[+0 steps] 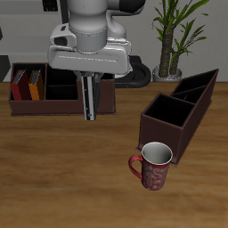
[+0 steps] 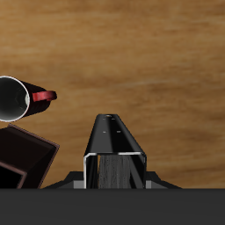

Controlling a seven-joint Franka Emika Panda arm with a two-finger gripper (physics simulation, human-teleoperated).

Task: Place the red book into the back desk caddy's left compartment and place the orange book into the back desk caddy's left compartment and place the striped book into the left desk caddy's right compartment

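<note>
My gripper (image 1: pixel 89 82) is shut on the striped book (image 1: pixel 89 105), which hangs upright above the table in front of the back desk caddy (image 1: pixel 53 107). In the wrist view the book (image 2: pixel 114 154) shows as a dark slab with a pale edge over bare wood. The red book (image 1: pixel 19 85) and the orange book (image 1: pixel 35 85) stand side by side in an end compartment of the back caddy. The left desk caddy (image 1: pixel 165 132) stands at an angle nearer the front, with all of its compartments empty; one of its corners shows in the wrist view (image 2: pixel 22 158).
A red patterned mug (image 1: pixel 153 165) stands near the table's front edge, close to the left desk caddy; it also shows in the wrist view (image 2: pixel 13 97). A potted plant (image 1: pixel 169 36) stands at the back.
</note>
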